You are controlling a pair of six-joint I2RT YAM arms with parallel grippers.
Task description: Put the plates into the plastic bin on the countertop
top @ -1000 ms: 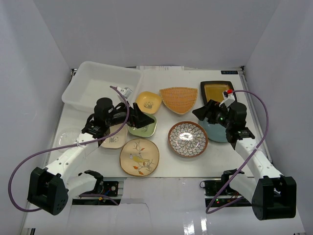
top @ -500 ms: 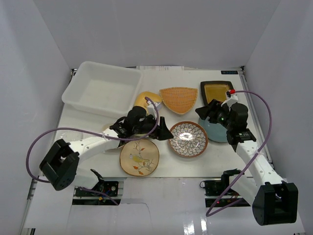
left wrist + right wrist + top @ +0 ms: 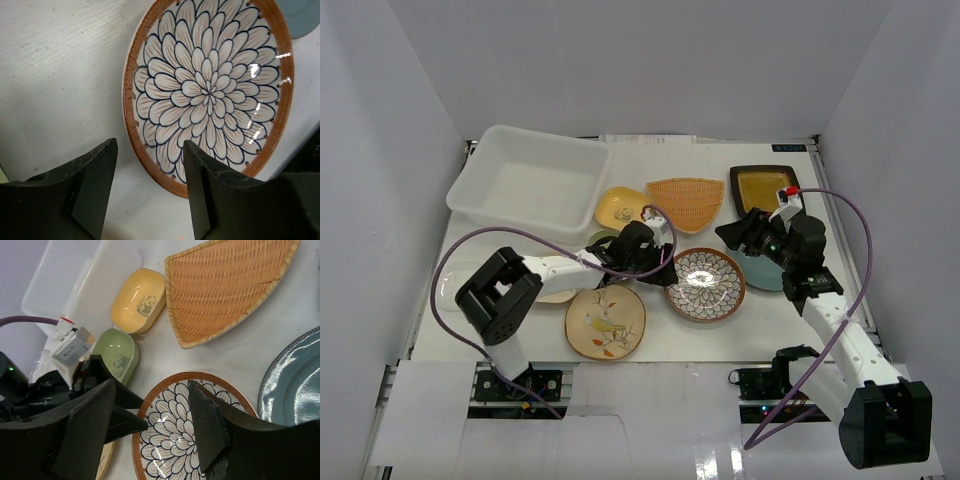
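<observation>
The translucent plastic bin (image 3: 525,185) stands empty at the back left of the countertop (image 3: 650,345). My left gripper (image 3: 670,275) is open, low at the left rim of the brown flower-patterned plate (image 3: 707,284). In the left wrist view its jaws (image 3: 149,150) straddle that plate's rim (image 3: 150,165), one finger over the table, one over the plate. My right gripper (image 3: 732,232) is open and empty, above the gap between the orange fan plate (image 3: 685,203) and the brown plate (image 3: 185,440). The blue plate (image 3: 765,270) lies partly under my right arm.
A yellow plate (image 3: 622,207), a green plate (image 3: 603,240) partly hidden by my left arm, a cream bird plate (image 3: 605,320), a dark square plate (image 3: 763,186) and a small cream plate (image 3: 555,292) lie around. White walls enclose the countertop.
My left arm has swung right from over the green plate to the brown plate's left rim. My right gripper has hardly moved.
</observation>
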